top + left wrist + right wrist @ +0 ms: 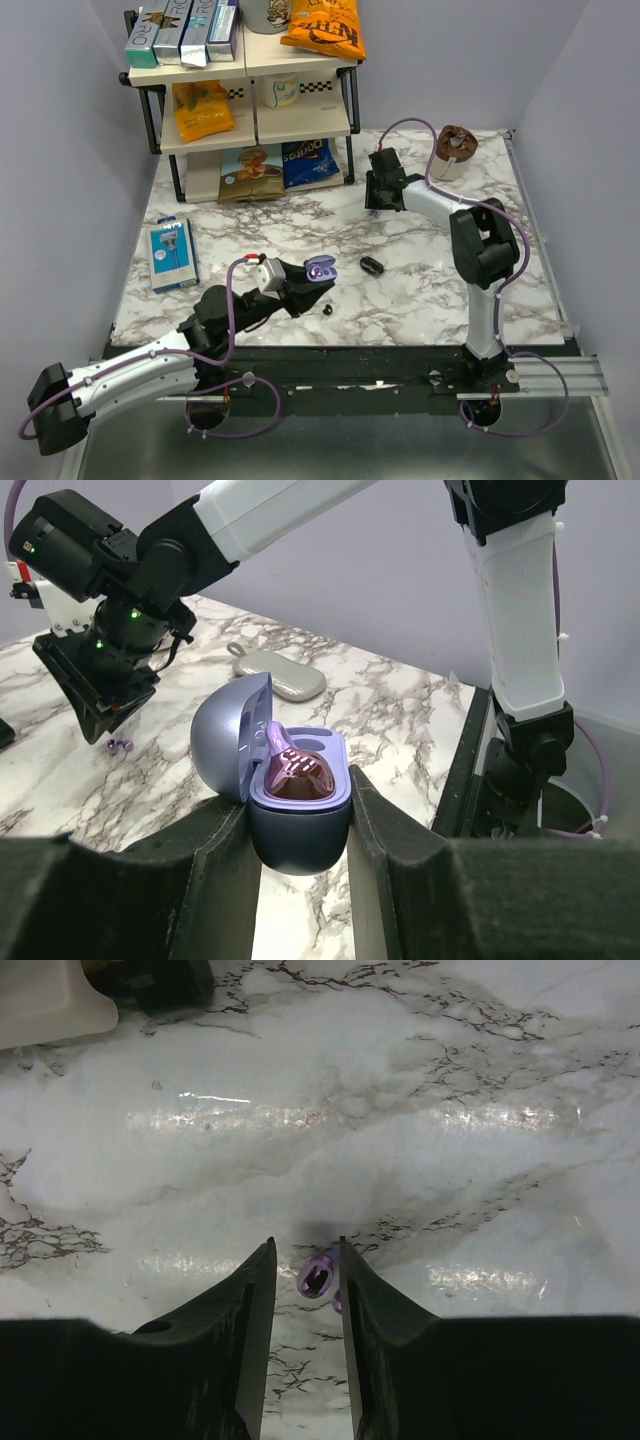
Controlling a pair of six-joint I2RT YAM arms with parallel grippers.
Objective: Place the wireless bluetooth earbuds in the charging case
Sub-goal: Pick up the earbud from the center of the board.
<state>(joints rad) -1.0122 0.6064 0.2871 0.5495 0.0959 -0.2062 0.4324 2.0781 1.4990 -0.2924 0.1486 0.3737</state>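
Beyond both grippers, at the far left of the marble table [420, 290], stands a tiered snack rack [255, 70] loaded with chip bags and cartons. A blue retail box [172, 253] lies flat to the left of the left gripper [298, 805], well apart from it. A cup [455, 150] with a brown filling stands behind the right gripper [306, 1250], near the far edge. In the left wrist view, a grey pouch [280, 675] lies on the marble past the left gripper's fingertips. The left gripper is clenched on the lilac charging case [300, 845], with one finger against each side of the base. The case is held upright with its lid hinged open, and a glossy purple earbud sits in the well. A black earbud and a closed black case lie on the marble outside the lilac case. The black earbud [328, 311] is just beside the left gripper's fingertips, on the side toward the arm bases. The black case [372, 266], which looks larger, lies ahead of those fingertips, between the two grippers and nearer the left one. The right gripper points down at the marble, well ahead of the left gripper, its fingers drawn to a narrow gap. A tiny lilac piece [318, 1280] with a dark hollow shows at that gap. It is not pinched but merely lying on the marble.
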